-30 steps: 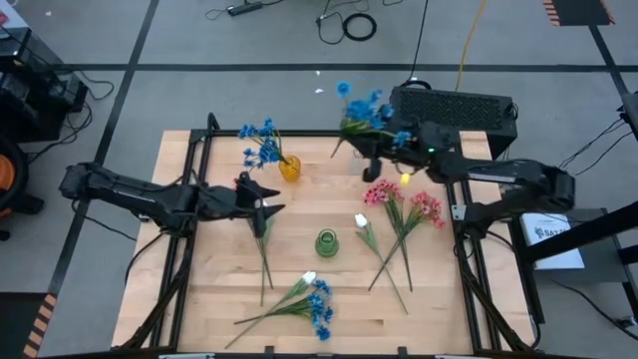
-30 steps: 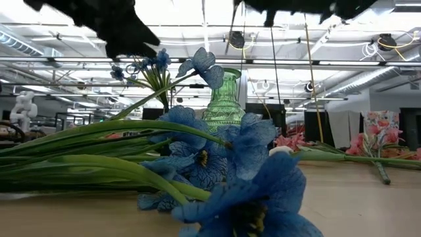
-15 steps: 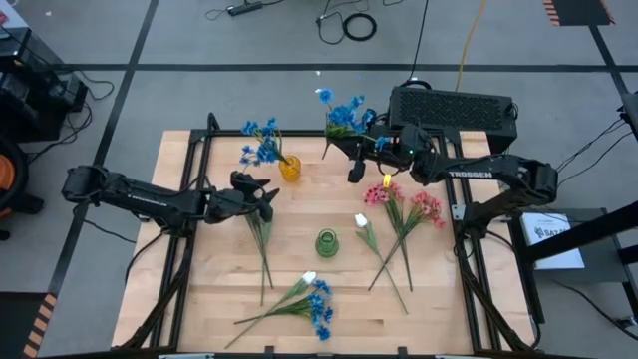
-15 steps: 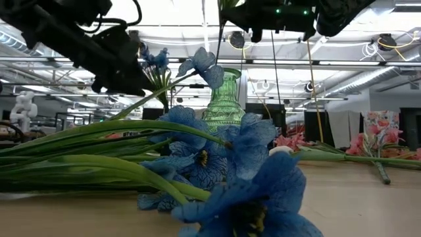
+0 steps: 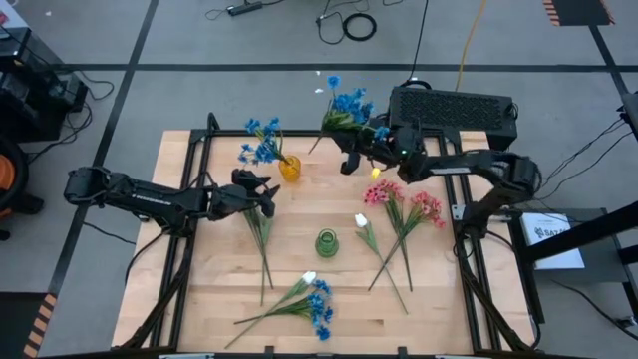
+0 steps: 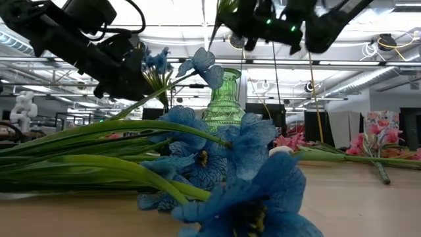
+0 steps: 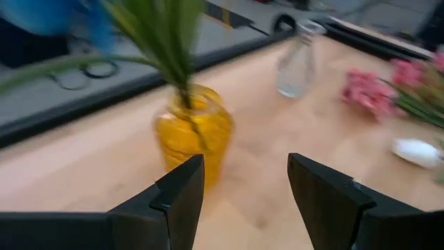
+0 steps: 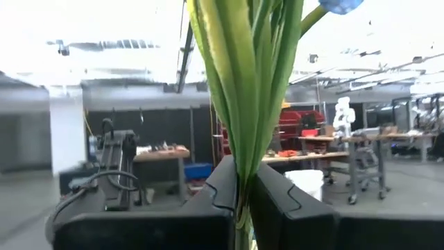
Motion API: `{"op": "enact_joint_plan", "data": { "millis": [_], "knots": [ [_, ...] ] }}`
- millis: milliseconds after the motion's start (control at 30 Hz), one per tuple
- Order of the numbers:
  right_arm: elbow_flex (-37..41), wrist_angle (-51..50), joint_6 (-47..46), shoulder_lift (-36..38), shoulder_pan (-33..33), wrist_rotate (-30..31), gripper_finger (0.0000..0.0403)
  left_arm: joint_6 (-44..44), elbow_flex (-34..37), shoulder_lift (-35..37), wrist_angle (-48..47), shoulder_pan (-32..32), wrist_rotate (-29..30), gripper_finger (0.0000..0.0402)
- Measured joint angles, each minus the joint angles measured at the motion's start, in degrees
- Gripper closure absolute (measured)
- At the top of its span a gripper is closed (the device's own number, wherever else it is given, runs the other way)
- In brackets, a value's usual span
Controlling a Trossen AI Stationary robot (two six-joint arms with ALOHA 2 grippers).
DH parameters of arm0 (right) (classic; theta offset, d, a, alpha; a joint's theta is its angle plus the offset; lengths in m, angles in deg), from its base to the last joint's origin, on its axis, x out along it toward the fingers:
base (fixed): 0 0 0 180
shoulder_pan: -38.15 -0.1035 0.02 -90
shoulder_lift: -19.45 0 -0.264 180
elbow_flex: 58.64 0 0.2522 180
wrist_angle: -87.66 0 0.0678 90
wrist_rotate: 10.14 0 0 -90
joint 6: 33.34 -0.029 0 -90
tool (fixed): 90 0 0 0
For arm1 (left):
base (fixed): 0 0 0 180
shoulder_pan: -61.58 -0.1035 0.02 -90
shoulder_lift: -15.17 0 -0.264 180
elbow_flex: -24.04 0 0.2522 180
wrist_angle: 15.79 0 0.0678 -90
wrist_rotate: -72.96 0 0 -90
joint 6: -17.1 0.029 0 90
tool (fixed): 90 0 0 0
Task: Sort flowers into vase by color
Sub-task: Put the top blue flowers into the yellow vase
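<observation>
The right gripper [image 5: 351, 160] pinched a blue sprig [image 5: 346, 108] by its green stems, blooms raised at the table's 1 o'clock edge. The left gripper [image 5: 267, 194], jaws spread and empty, hovered at 7 o'clock of the yellow vase [image 5: 289, 168] holding blue blooms. Pink flowers [image 5: 404, 207] lay at 3 o'clock of the green vase [image 5: 326, 242]; a white-and-blue bunch [image 5: 311, 299] lay at its 6 o'clock.

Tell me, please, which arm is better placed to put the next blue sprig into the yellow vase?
Right: its hand is shut on a blue sprig, raised near the yellow vase. The left hand is open and empty beside the vase.
</observation>
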Motion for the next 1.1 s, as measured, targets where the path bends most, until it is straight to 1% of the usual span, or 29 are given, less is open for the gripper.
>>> {"op": "enact_joint_plan", "data": {
  "millis": [100, 167, 333, 433, 600, 1100],
  "knots": [
    [-2.32, 3.97, -4.32, -5.61, 0.31, -0.03, 0.0390, -0.02, 0.00, 0.02, 0.03, 0.51, -3.97, 0.0187],
    [-5.61, 3.78, -4.54, -9.23, 0.20, -0.53, 0.0390, 0.02, 0.00, 0.05, 0.02, 0.88, -5.42, 0.0187],
    [-14.47, -2.86, -5.68, -16.63, 0.05, -1.39, 0.0390, 0.22, 0.00, 0.09, -0.78, 2.00, -7.46, 0.0187],
    [-16.43, -5.02, -5.80, -19.29, 0.39, -1.18, 0.0390, 0.49, 0.00, 0.09, -2.55, 2.89, -8.70, 0.0187],
    [-16.90, -5.20, -6.07, -21.80, 0.48, 1.88, 0.0390, 0.19, 0.00, 0.09, -6.20, 4.05, -8.95, 0.0187],
    [-16.90, -5.16, -1.86, -24.28, 0.56, 4.03, 0.0390, 0.11, 0.00, 0.09, -6.30, 5.49, -8.99, 0.0187]
  ]
}}
